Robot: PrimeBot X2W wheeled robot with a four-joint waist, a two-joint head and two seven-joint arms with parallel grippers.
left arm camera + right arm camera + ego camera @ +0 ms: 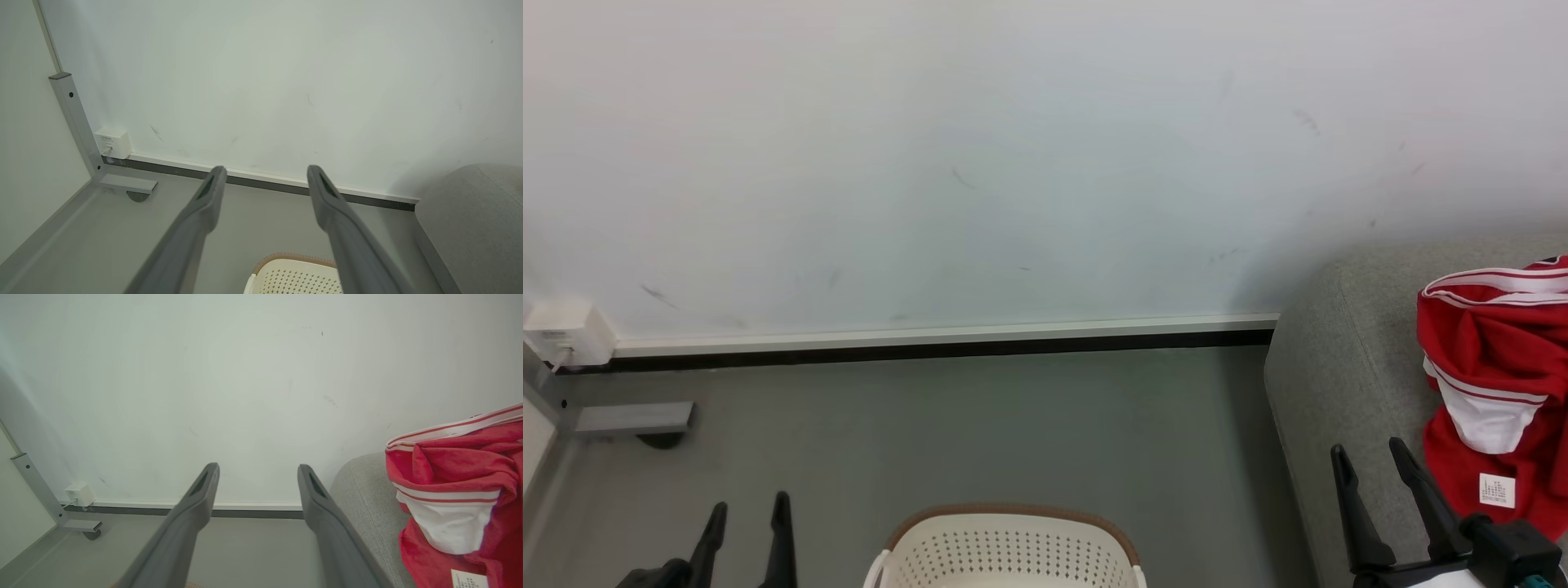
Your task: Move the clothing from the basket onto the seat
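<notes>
The clothing (pixel 1494 359), red with white bands, lies crumpled on the grey seat (pixel 1339 367); it looks soft, light and limp, best pinched at a bunched fold. The basket (pixel 1009 551) stands on the floor near the seat. The left end effector (pixel 751 501) and right end effector (pixel 1367 445), the latter just before the seat, gape wide and hold nothing.

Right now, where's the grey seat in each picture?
Head view: grey seat at the right edge, red clothing lying on it.
Left wrist view: grey seat in the lower right corner.
Right wrist view: grey seat at the lower right, under the red clothing.
Shared landmark: white wall box at the wall's foot, left in all three.
</notes>
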